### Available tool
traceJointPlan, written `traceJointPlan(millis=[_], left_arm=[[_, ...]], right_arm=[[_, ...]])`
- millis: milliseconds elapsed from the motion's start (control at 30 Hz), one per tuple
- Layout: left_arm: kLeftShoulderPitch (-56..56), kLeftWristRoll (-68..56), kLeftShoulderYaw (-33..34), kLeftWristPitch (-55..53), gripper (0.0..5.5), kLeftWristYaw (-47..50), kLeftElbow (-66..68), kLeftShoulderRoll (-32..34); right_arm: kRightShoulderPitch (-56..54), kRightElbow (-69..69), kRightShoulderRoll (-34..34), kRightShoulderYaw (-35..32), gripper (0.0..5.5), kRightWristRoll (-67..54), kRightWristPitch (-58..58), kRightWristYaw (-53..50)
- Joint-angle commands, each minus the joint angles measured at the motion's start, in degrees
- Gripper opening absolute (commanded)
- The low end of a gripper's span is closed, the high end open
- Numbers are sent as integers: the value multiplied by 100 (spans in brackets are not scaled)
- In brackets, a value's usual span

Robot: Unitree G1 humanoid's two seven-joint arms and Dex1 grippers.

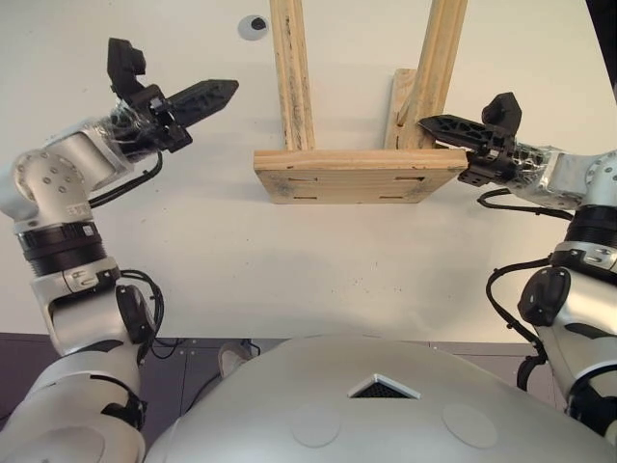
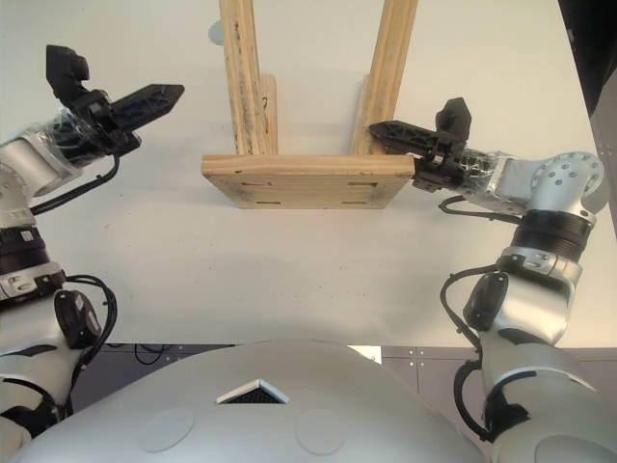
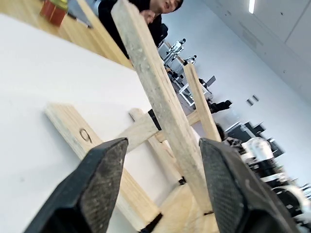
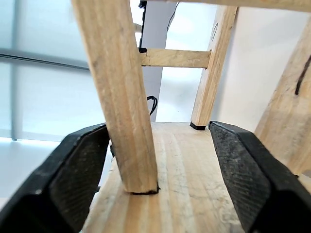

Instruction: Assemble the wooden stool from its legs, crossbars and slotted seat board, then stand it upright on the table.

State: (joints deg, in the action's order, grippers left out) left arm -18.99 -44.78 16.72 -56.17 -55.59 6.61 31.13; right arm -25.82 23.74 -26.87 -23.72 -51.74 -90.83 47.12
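The only writing is handwork on the wood: a pencilled loop on a leg that lies against the table, and a dark stroke on another leg, neither clear enough to read as a letter. The stool lies on its side on the white table, straight ahead of the robot. Its slotted seat board stands on edge with its flat face toward the robot, and four slots show in that face. The legs point away from the robot and the upper ones are cut off at the upper edge of the head views, but the legs' far ends show in the left wrist view. A crossbar joins two legs farther along. The wood is pale and rough, with dark speckling along the edges. The right gripper is at the board's right end, its fingers spread to either side of the upper right leg just where it enters the board (one pad sits very close to the wood, though contact cannot be told; the other stands off). The left gripper hovers to the left of the stool, well apart from it, fingers spread and empty. A small pale round disc with a black spot on the table beyond it is too small to identify.
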Motion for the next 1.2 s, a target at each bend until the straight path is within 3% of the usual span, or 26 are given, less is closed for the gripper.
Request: traceJointPlan(millis=[33, 167, 300, 400, 633, 900, 1033, 1200], left_arm=[[500, 557, -395, 1205, 266, -602, -402, 241], [968, 1125, -560, 2532, 266, -1123, -494, 474], [1326, 1624, -884, 3498, 266, -1724, -452, 814], [1448, 1688, -1059, 3614, 266, -1968, -476, 947], [1518, 1976, -1583, 3735, 266, -2198, -318, 1023], [1128, 2273, -1961, 4421, 266, -1963, 182, 438], [950, 2305, -2073, 4543, 266, -1942, 359, 285], [853, 2291, -2150, 4530, 194, -1957, 476, 211]], right_arm=[[454, -775, 24, -170, 361, -16, 649, 3], [873, -1193, -585, -280, 361, 71, 1629, 625], [1808, -1816, -1641, 613, 361, 851, 3101, 1930], [2239, -2165, -2054, 1132, 361, 1193, 3817, 2640], [2083, -2441, -1571, 2014, 361, 2017, 5104, 2228], [2044, -2508, -1460, 2772, 361, 2698, 5990, 2095], [1866, -2351, -1357, 2921, 296, 2817, 6095, 2067], [1770, -2208, -1275, 2925, 214, 2777, 6071, 1977]])
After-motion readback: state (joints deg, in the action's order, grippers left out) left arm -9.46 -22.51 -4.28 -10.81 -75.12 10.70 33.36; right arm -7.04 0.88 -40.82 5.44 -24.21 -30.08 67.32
